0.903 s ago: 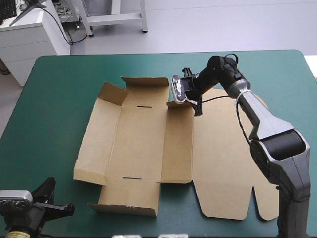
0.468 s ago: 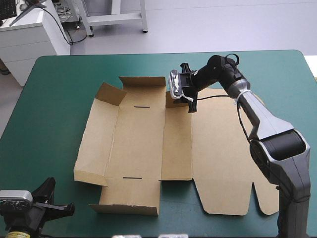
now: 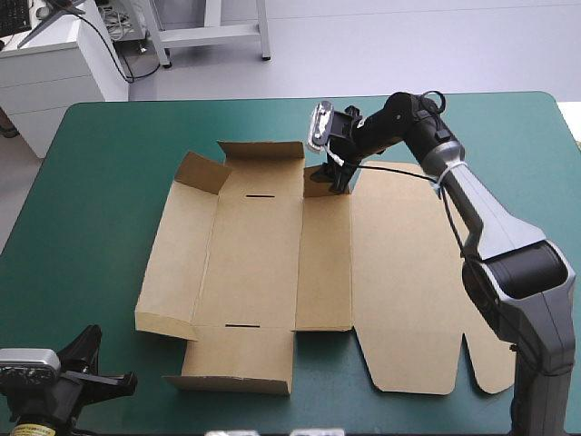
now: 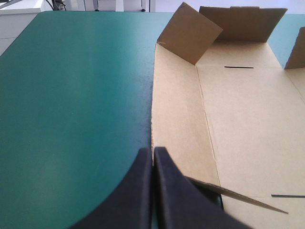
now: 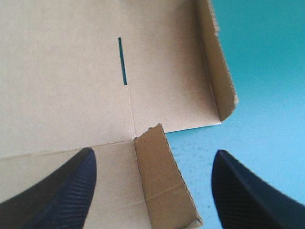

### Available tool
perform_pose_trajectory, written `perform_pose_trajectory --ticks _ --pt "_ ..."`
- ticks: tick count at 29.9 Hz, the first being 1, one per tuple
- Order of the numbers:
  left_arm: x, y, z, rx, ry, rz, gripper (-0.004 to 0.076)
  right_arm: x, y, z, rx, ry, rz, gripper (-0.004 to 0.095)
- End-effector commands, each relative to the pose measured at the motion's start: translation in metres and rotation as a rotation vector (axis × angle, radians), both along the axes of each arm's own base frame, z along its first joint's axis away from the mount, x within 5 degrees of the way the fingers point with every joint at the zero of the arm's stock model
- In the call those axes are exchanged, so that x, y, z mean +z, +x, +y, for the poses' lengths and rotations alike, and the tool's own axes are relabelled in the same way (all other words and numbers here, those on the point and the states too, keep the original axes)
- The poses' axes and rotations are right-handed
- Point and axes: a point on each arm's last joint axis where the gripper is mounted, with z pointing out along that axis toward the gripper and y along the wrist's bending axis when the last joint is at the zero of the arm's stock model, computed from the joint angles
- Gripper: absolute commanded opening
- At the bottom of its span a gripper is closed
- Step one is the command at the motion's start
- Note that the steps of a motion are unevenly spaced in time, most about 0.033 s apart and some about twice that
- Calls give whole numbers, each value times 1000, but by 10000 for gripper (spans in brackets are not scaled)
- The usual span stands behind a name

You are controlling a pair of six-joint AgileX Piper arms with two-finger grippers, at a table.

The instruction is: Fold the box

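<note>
High view: the table (image 3: 100,200), under a smooth teal-green cover, carries the box (image 3: 254,263), a cut sheet of matt brown board lying mostly flat near the middle. Its broad lid panel (image 3: 408,272) lies flat toward the table's right edge, the near edge cut into rounded tabs. On the tray part the far wall (image 3: 263,153) stands raised, a corner flap (image 3: 204,171) beside it leans inward, and the near flap (image 3: 236,359) lifts slightly off the cover.

The right arm (image 3: 481,227), grey and black, comes in from the near right and stretches across the lid to the box's far edge, its wrist bent downward. The right gripper (image 5: 155,153) hangs there with its ribbed black fingers (image 5: 62,191) spread wide apart; a small flap (image 5: 159,181) with a rough cut edge stands upright between them, touching neither. Ahead of it is a thin slot (image 5: 122,61) in the board.

The left gripper (image 4: 153,151) sits low by the table's near left corner, fingers pressed together in one pointed arch, empty, pointing along the box's left edge.
</note>
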Motion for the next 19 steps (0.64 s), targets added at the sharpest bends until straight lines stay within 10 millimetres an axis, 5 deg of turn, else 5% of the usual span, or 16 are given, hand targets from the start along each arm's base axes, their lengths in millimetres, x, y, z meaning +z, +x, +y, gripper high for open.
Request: perform_pose_trajectory --ticks 1,5,14,19 --pt "13 2 0 0 -13 -75 -8 60 -14 -21 -223 167 3 416" --pt "13 2 0 0 -13 -77 -8 65 -12 -43 -359 232 83 -20" --pt "13 2 0 1 -11 -77 -1 59 -9 -93 -642 286 302 4" --pt "13 2 0 2 -10 -77 164 49 -21 -115 -801 227 307 4"
